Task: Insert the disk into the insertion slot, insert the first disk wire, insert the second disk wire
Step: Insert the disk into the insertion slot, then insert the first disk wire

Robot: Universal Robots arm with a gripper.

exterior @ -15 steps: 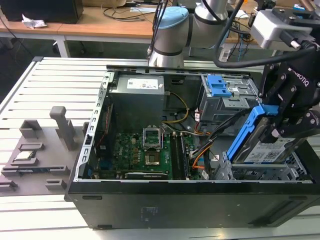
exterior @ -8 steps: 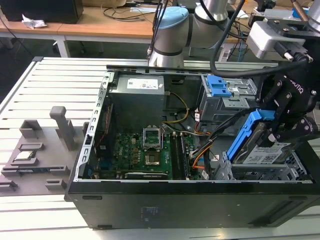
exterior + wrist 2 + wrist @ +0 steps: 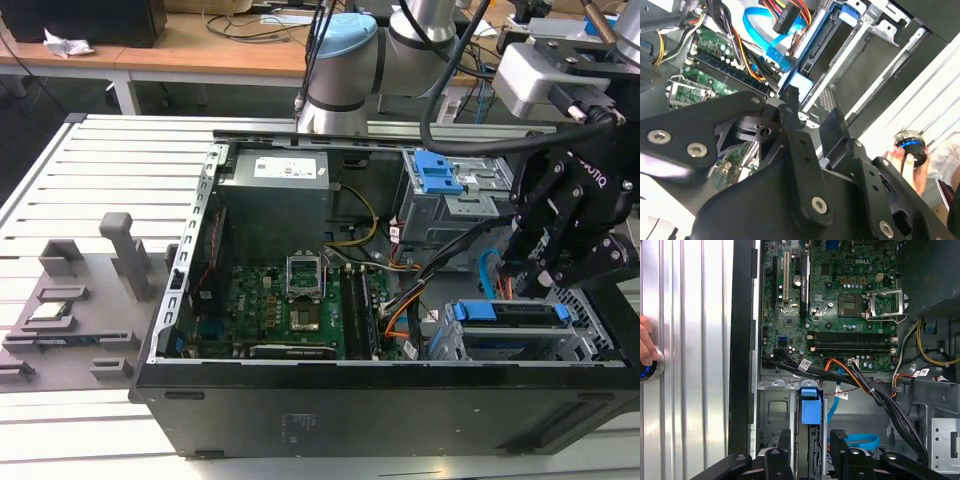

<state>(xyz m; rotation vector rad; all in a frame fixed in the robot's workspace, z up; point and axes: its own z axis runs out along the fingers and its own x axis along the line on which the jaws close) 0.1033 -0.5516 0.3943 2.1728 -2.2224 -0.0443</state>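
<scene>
The disk (image 3: 510,316), in its blue carrier frame (image 3: 809,409), sits inside the insertion slot (image 3: 583,322), a low perforated silver cage at the case's front corner on the exterior view's right. My gripper (image 3: 527,275) hangs just above it, open, with one finger on each side of the carrier and apart from it (image 3: 807,452) (image 3: 810,107). The first disk wire (image 3: 847,371), a red, orange and black bundle (image 3: 790,10), hangs loose beside the cage. Next to it the second disk wire (image 3: 860,441), a flat light-blue cable (image 3: 757,27), curls in a loop (image 3: 487,272).
A taller grey cage with a blue latch (image 3: 438,175) stands behind the slot. The motherboard (image 3: 300,300) lies at the case's middle, with thick black cables (image 3: 790,365) running across to the cages. A person's hand (image 3: 645,347) rests on a round button outside the case.
</scene>
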